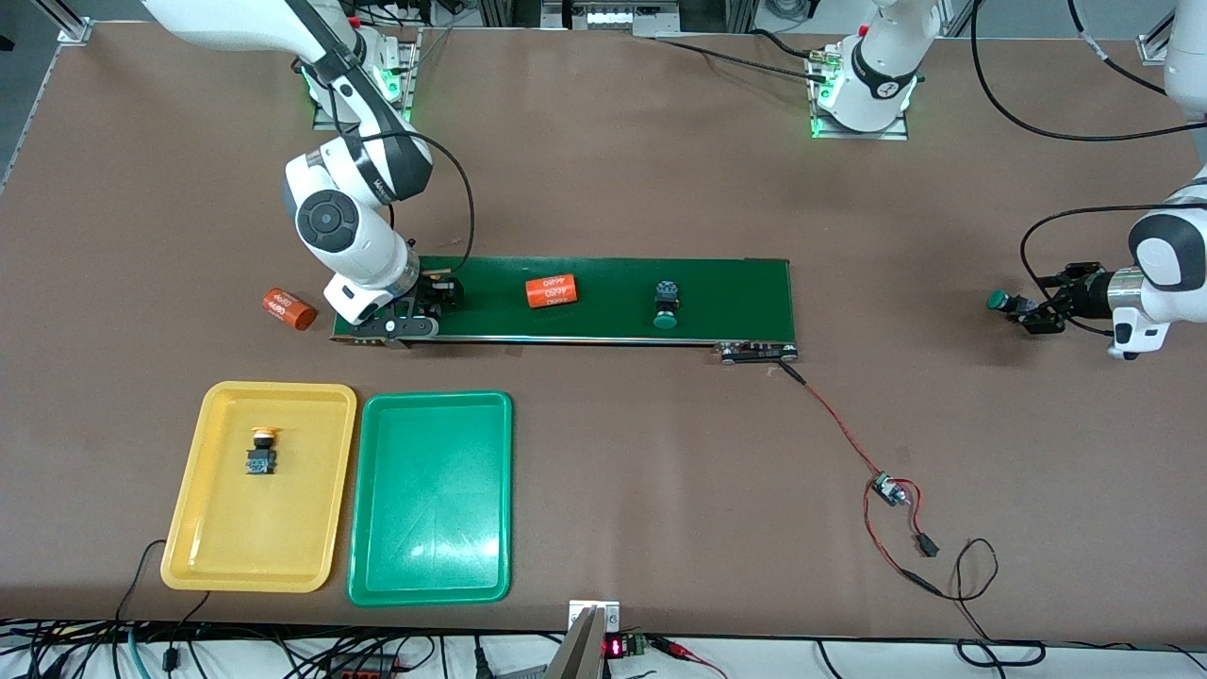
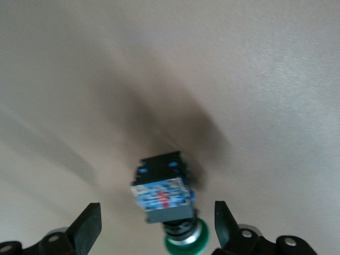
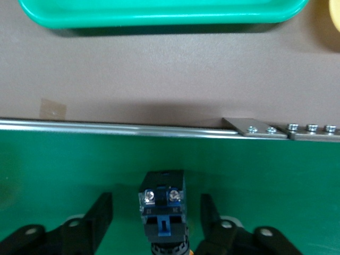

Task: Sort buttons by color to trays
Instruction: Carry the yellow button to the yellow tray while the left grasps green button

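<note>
Yellow tray (one button inside) and green tray sit low in frame. Buttons look light, rigid and slick-capped, so pinch the blocky body. Right tool, mid-frame on the belt, straddles a button ungripped. Left tool, at the desk's edge, is spread around a green button.

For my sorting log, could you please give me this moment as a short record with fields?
yellow tray: holds one yellow-capped button
green tray: no buttons in it
conveyor belt: carries a green-capped button and an orange cylinder
second orange cylinder: on the table by the belt's end
right hand: low over the belt's end, fingers either side of a button, not touching it
left hand: at the left arm's end of the table, fingers open around another green-capped button
</note>
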